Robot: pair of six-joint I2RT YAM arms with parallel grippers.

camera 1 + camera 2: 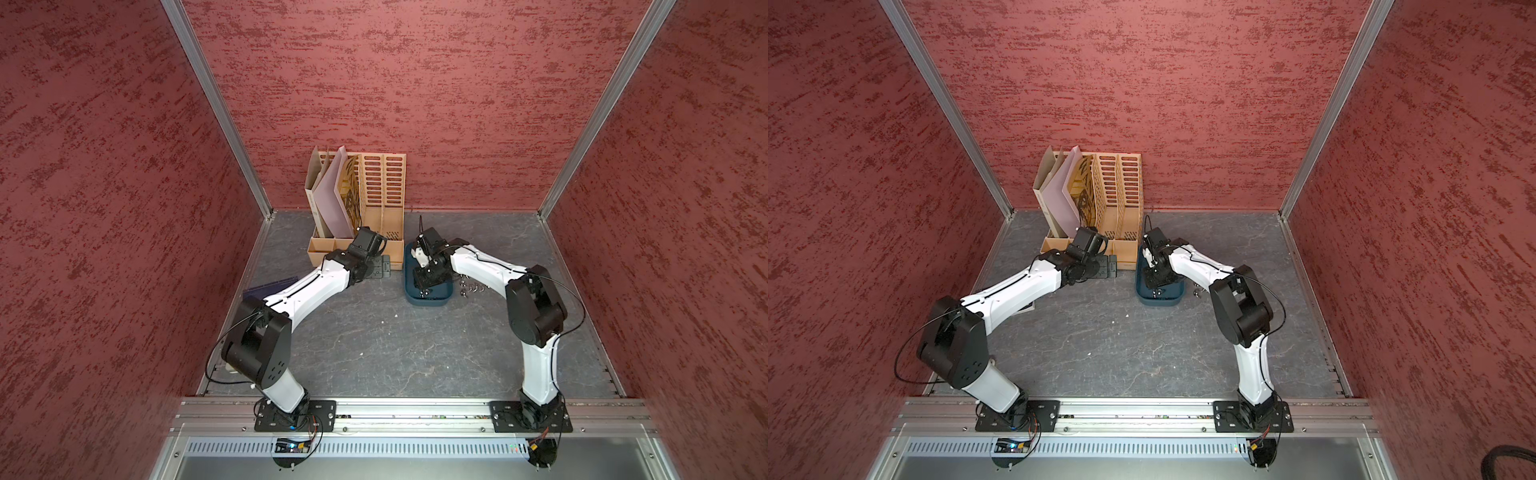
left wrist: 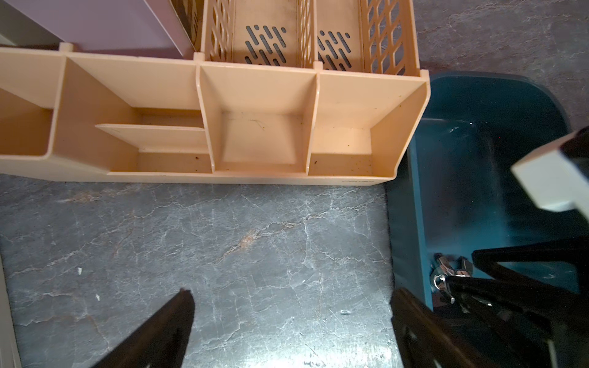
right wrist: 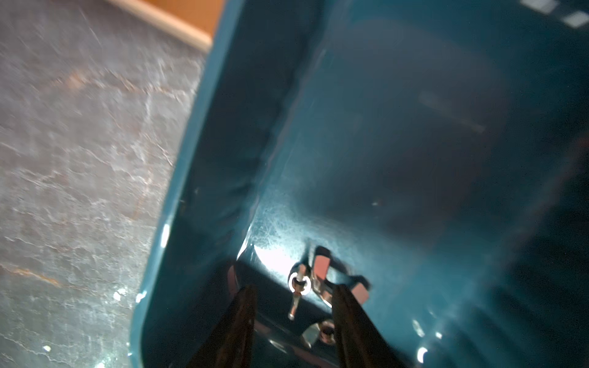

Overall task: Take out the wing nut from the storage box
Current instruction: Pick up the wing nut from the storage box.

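Right gripper [image 3: 294,288] parted, shiny silver wing nut [image 3: 301,282] inside glossy teal storage box [image 3: 223,127]

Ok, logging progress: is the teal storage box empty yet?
Not empty: in the right wrist view, shiny wing nuts lie on the storage box floor at the tips of the open right claw.

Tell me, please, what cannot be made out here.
Wing nuts: blurred in the right wrist view; number unclear.
Storage box floor: mostly covered by the right gripper in both top views.
Small metal pieces beside it: too small to identify in a top view.
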